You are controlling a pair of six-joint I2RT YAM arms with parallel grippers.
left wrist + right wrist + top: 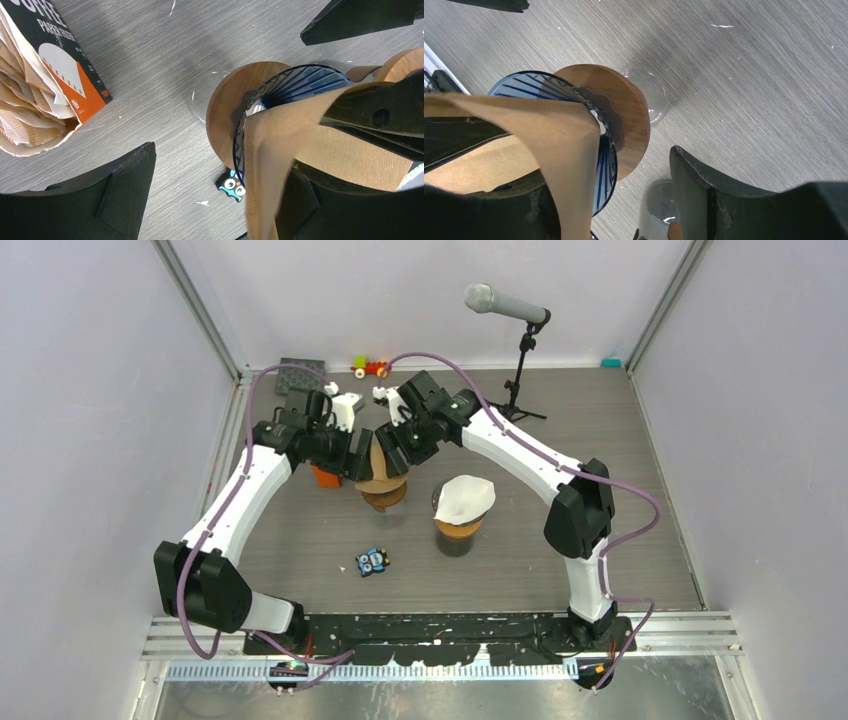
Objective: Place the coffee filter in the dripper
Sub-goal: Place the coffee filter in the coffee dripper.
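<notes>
Jaws of left gripper and right gripper: wide apart, nothing clamped. One finger of each carries the filter; dripper just below.

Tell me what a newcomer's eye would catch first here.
The left tool and right tool, both open, meet over a brown filter draped over the blue dripper left of centre. To its right a white filter sits on a second dripper, and a microphone stands at the back right.

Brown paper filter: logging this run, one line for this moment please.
brown paper filter: at rim of blue ribbed dripper, not seated | left gripper: open | right gripper: open
</notes>
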